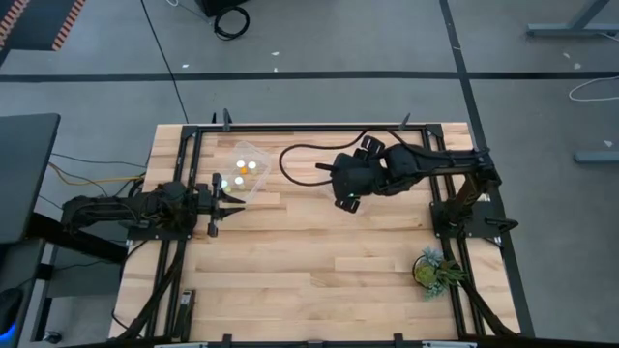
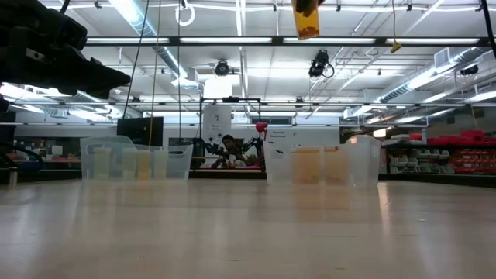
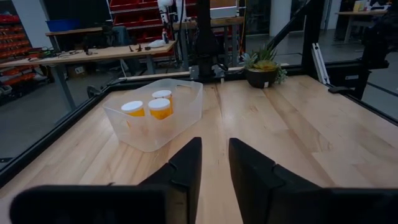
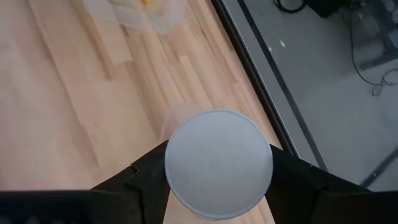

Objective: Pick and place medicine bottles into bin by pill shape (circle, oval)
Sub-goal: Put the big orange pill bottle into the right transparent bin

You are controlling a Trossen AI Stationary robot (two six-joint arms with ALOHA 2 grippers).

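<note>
My right gripper (image 1: 348, 196) is over the middle of the table, shut on one orange medicine bottle with a white cap (image 4: 217, 163). The low view shows its orange body (image 2: 306, 19) high above the table. Four more white-capped bottles (image 3: 150, 106) stand in a clear bin (image 1: 255, 147) at the far left. My left gripper (image 1: 219, 199) is open and empty just on the near side of that bin; it also shows in the left wrist view (image 3: 214, 168). My right gripper pinches the bottle between its two fingers, one on each side at the rim of the white cap (image 4: 173, 155). The fingers come from above, pointing down. The bottle stands upright with its cap up and is lifted well clear of the table.
In the low view a second clear bin (image 2: 356, 159) with orange contents stands to the right of the first bin (image 2: 97, 159). A green potted plant (image 1: 433, 271) stands at the near right. A black cable (image 1: 300, 159) loops at the far side. Bare wood lies between the arms.
</note>
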